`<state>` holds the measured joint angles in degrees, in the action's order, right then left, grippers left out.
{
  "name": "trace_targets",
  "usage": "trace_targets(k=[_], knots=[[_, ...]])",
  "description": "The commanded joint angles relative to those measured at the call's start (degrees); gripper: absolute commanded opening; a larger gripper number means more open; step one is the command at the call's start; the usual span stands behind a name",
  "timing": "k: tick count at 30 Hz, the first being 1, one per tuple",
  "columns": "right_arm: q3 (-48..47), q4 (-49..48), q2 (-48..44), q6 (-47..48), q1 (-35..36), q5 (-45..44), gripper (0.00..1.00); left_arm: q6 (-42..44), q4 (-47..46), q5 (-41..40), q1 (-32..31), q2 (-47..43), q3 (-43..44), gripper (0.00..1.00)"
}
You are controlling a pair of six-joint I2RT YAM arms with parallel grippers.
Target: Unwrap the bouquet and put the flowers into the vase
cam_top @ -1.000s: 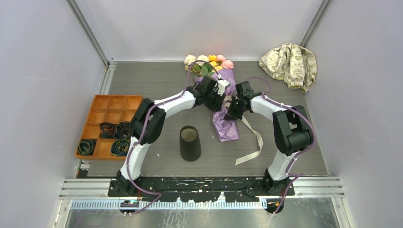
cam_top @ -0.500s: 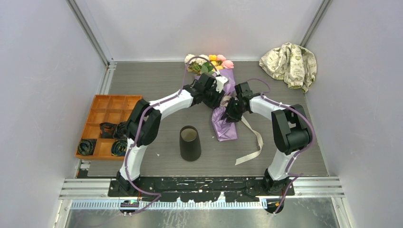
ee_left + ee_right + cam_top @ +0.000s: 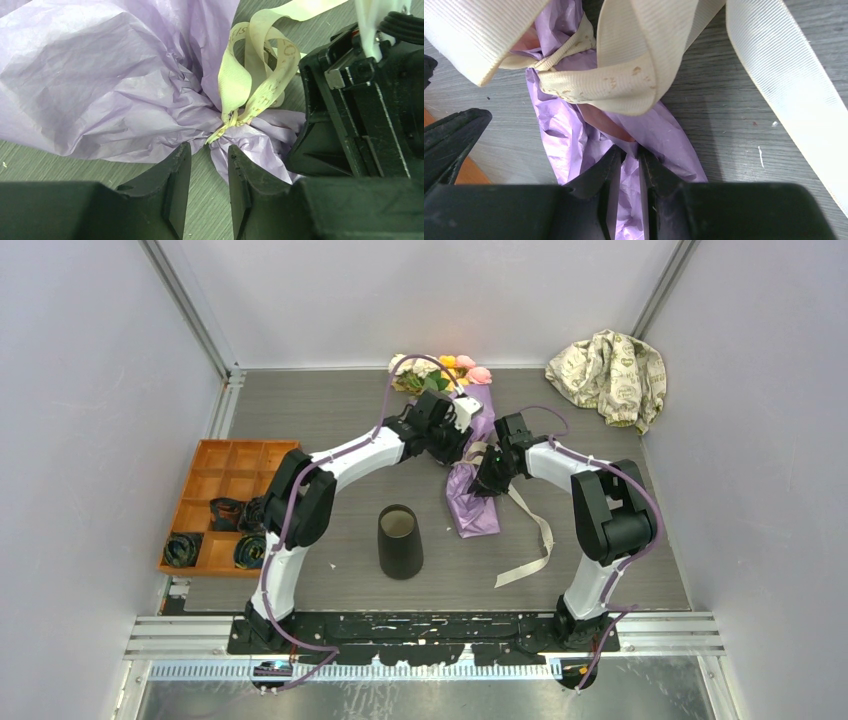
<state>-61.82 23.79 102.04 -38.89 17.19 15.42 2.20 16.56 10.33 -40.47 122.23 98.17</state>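
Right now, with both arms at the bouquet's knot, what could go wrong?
The right jaws straddle thin wrapping paper, not the ribbon; pulling there could tear it. The knot is still tied, so tugging may drag the whole bouquet. The open left jaws sit right beside the right arm; they might collide.

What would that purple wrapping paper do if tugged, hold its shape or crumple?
Probably floppy: the paper looks thin and deeply creased, so it should crumple rather than hold shape. It looks light, likely to drag along the table. Where the ribbon cinches it, a hard tug might tear it.
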Motion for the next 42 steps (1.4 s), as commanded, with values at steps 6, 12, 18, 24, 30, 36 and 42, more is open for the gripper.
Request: trace_targets(k=[6, 12, 18, 24, 30, 36, 42], knots=[[-0.29, -0.82, 0.18, 0.13, 0.18, 0.02, 0.25, 1.63, -0.17, 4.93, 0.34, 1.63, 3.76, 0.31], [-0.65, -1.2, 0.44, -0.2, 0.15, 0.91, 0.25, 3.05, 3.51, 5.58, 0.43, 4.82, 7.6, 0.31], [-0.59, -1.61, 0.51, -0.35, 0.16, 1.53, 0.25, 4.22, 3.75, 3.56, 0.62, 5.48, 7.89, 0.31], [-0.25, -2.07, 0.72, -0.7, 0.13, 2.19, 0.25, 4.21, 1.97, 2.49, 1.09, 5.39, 6.98, 0.32], [0.13, -2.35, 0.35, -0.84, 0.21, 2.42, 0.25, 3.96, 3.18, 4.29, 1.41, 7.17, 8.51, 0.31], [-0.05, -2.7, 0.93, -1.07, 0.17, 2.46, 0.25, 1.96, 3.55, 9.24, 1.44, 8.11, 8.23, 0.28], [-0.21, -3.22, 1.25, -1.48, 0.22, 2.51, 0.25, 0.35, 3.61, 12.54, 1.44, 9.24, 8.62, 0.2]])
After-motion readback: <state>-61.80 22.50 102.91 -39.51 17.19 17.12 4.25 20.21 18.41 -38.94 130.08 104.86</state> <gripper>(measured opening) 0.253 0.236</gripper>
